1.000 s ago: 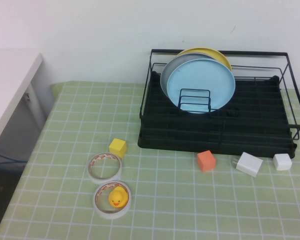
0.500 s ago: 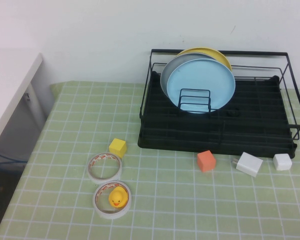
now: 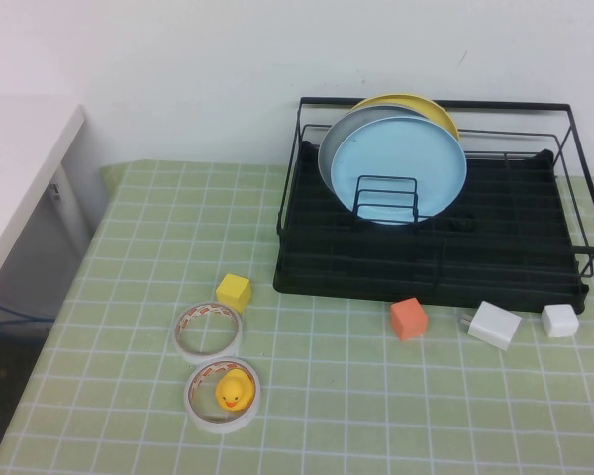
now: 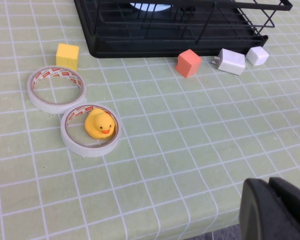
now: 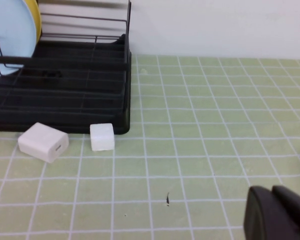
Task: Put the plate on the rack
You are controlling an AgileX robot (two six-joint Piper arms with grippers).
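Glossy round plate (image 3: 398, 168) upright on edge in black wire rack (image 3: 431, 252), back-right of counter. Left gripper (image 4: 275, 210) and right gripper (image 5: 275, 212) over front edge, fingers shut.

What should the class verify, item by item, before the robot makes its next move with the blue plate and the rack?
1. Plate stands upright in the rack: ok.
2. Plate is in front of the grey plate and yellow plate: ok.
3. Left gripper is away from the rack, over the table's near edge: ok.
4. Right gripper is away from the rack: ok.
5. Jaws open or shut: shut.
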